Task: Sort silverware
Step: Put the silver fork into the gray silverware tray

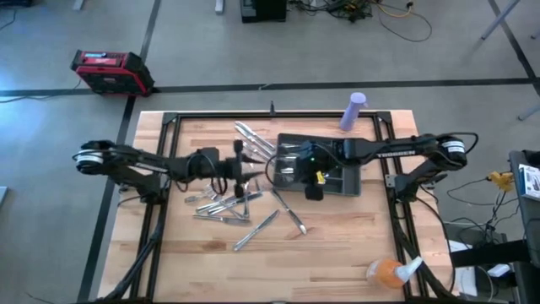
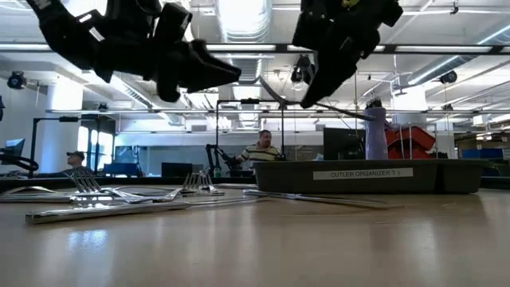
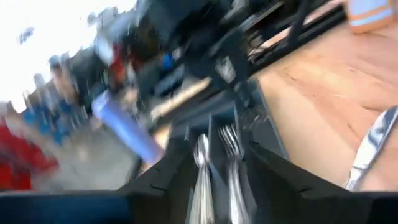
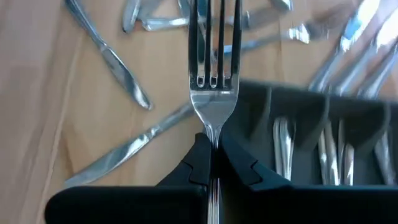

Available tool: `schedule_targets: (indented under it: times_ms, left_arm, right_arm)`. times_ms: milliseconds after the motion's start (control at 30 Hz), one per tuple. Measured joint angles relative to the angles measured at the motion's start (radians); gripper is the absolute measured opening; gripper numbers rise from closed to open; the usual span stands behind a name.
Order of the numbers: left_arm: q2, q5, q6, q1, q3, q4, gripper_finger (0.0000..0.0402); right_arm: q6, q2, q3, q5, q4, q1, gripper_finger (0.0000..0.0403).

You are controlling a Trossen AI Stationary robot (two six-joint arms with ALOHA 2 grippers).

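In the right wrist view the nearest thing is the right gripper [image 4: 213,163]: its fingers [image 4: 198,163] are closed tight on the neck of a fork [image 4: 214,81], whose tines point away from the wrist. Under the fork lies the near edge of the dark grey tray [image 4: 298,106], and several pieces already lie in its compartments. In the high view this gripper [image 1: 314,187] hangs over the tray [image 1: 350,181], near its left part.

The left gripper [image 1: 245,162] is just left of the tray, above the worktop [image 1: 337,253]. Its own camera is blurred, but I can tell that its fingers are open.

The loose silverware [image 1: 224,207] lies in a heap on the worktop below the left arm, and some knives [image 1: 253,135] lie beside the tray's upper left corner. Farther, at the back edge, stands a purple bottle [image 1: 353,111].
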Motion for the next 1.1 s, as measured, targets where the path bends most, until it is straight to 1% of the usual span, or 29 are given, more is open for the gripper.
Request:
schedule_targets:
  times_ms: [67, 133, 267, 367, 467, 567, 767, 933, 1100]
  left_arm:
    - [0.045, 0.002, 0.125, -0.010, 0.013, 0.043, 0.0152]
    - [0.089, 0.002, 0.204, -0.020, 0.040, 0.046, 0.0157]
    - [0.163, 0.002, 0.236, -0.041, 0.103, 0.046, 0.0159]
    - [0.203, 0.002, 0.285, -0.070, 0.147, 0.043, 0.0151]
    - [0.236, 0.003, 0.290, -0.096, 0.204, 0.029, 0.0140]
    - [0.254, 0.004, 0.310, -0.110, 0.244, -0.030, 0.0128]
    - [0.263, 0.015, 0.308, -0.114, 0.295, -0.062, 0.0117]
    - [0.261, 0.015, 0.307, -0.115, 0.295, -0.084, 0.0117]
    - [0.260, -0.048, 0.281, -0.117, 0.285, -0.098, 0.0116]
  right_arm:
    - [0.016, 0.000, -0.003, -0.046, -0.021, -0.009, 0.0000]
    - [0.030, 0.000, -0.010, -0.091, -0.043, -0.012, 0.0000]
    - [0.035, -0.004, 0.004, -0.166, -0.065, -0.012, 0.0000]
    - [0.020, -0.010, 0.025, -0.187, -0.104, -0.013, 0.0000]
    - [-0.004, -0.009, 0.045, -0.197, -0.125, -0.020, 0.0000]
    - [-0.034, -0.009, 0.063, -0.222, -0.131, -0.021, 0.0002]
    - [-0.098, -0.010, 0.083, -0.225, -0.146, -0.024, 0.0002]
    - [-0.072, -0.010, 0.088, -0.221, -0.146, -0.032, 0.0001]
    - [0.007, 0.000, 0.080, -0.177, -0.142, -0.029, 0.0001]
